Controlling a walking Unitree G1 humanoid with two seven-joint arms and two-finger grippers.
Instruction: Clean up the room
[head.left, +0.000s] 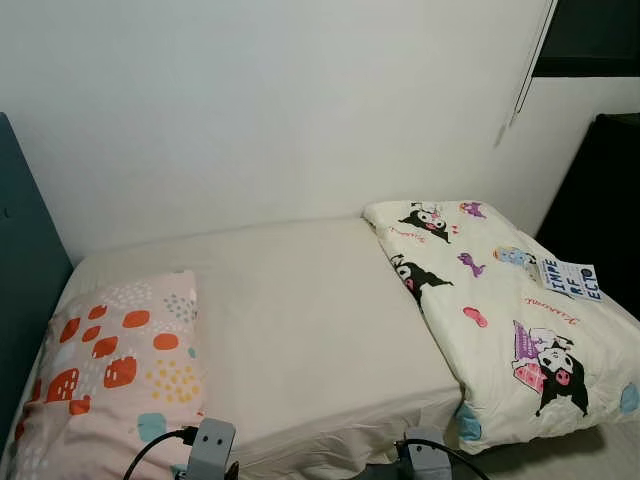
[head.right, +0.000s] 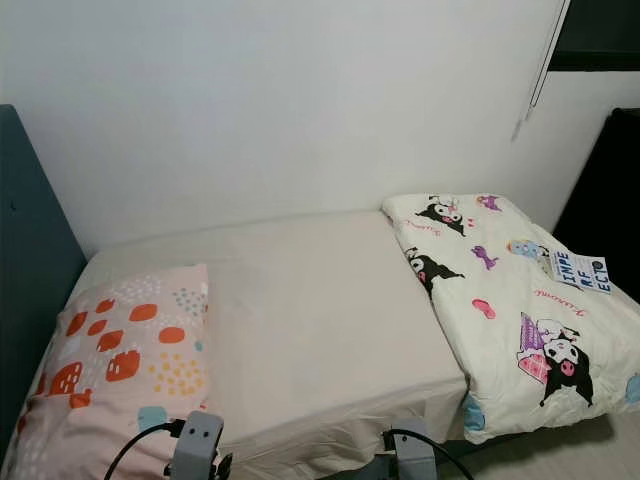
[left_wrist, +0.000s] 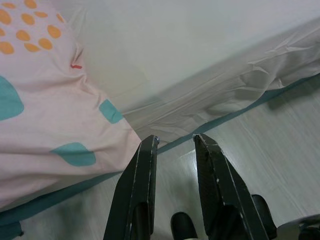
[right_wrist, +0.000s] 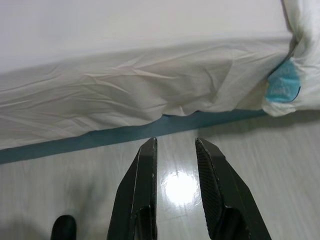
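A dark teal headboard (head.left: 25, 300) closes the bed's left end. Just to its right lies one pillow (head.left: 115, 375), pale pink with orange, yellow and teal blotches, its near corner hanging over the mattress edge. To the right of the pillow the cream fitted sheet (head.left: 300, 320) runs bare and flat across the middle of the bed; its far edge meets the white wall (head.left: 280, 110), and its near edge drops in wrinkles to a teal bed-base strip (right_wrist: 125, 132) above the pale glossy floor (right_wrist: 60, 185).

The left gripper (left_wrist: 175, 142) hangs low over the floor just before the pillow's overhanging corner, its two black fingers a narrow gap apart and holding nothing. The right gripper (right_wrist: 175, 145) hangs likewise over the floor near the sheet's near edge, fingers narrowly parted and empty, a light glare on the floor between them.

On the right end lies one folded cream duvet (head.left: 500, 310) printed with black cartoon characters, its near corner drooping off the bed. A book lying (head.left: 568, 278) on it reads roughly "INPE RF ECTO". Right of the bed stands a dark panel (head.left: 600, 190), and a thin cord (head.left: 525, 70) hangs on the wall.
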